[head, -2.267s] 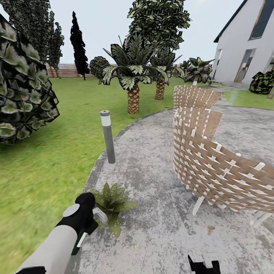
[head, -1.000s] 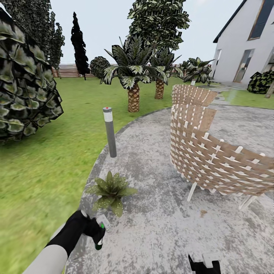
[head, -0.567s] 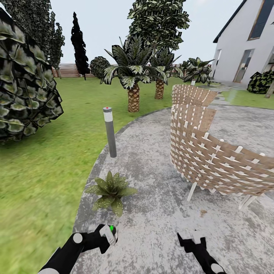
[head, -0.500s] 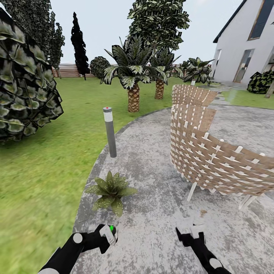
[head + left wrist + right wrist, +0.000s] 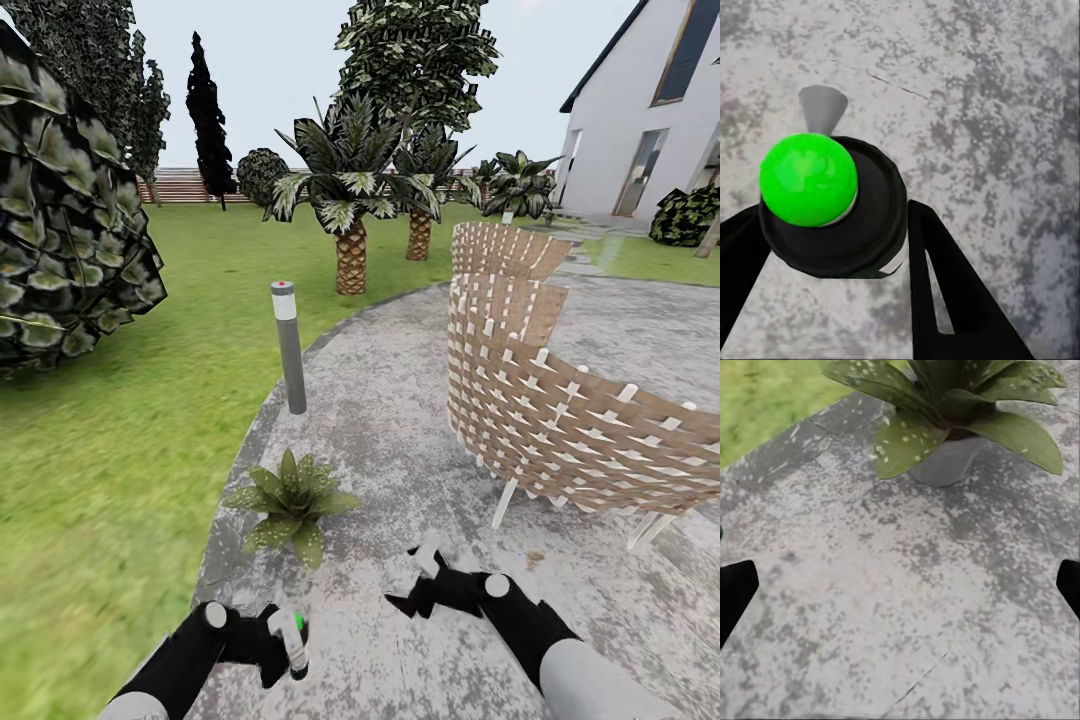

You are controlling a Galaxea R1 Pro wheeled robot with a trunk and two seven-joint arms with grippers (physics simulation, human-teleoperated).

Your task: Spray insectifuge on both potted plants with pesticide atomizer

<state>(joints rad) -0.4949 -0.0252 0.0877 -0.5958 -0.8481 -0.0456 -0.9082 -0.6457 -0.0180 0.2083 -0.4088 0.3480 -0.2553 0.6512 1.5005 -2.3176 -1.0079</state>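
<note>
One potted plant (image 5: 291, 498), a low rosette of speckled green leaves in a tiny grey pot, sits at the paved circle's edge by the lawn. My left gripper (image 5: 280, 645) is low in the head view, shut on the pesticide atomizer (image 5: 294, 640), just short of the plant. In the left wrist view the atomizer (image 5: 844, 217) shows end-on as a dark round body with a bright green knob (image 5: 808, 178), a black finger on each side. My right gripper (image 5: 418, 588) is open, right of the plant. The right wrist view faces the potted plant (image 5: 945, 412), with fingertips (image 5: 733, 589) spread wide.
A grey bollard lamp (image 5: 288, 345) stands behind the plant on the paving's rim. Two woven wicker chairs (image 5: 540, 410) take up the right. A large shrub (image 5: 60, 230) is on the lawn at left, palms (image 5: 350, 210) and a fence farther back, a white house (image 5: 640, 130) far right.
My right arm has risen and swung left toward the plant. My left gripper has pulled back and lower, turning the atomizer, still shut on it. The plant has not moved.
</note>
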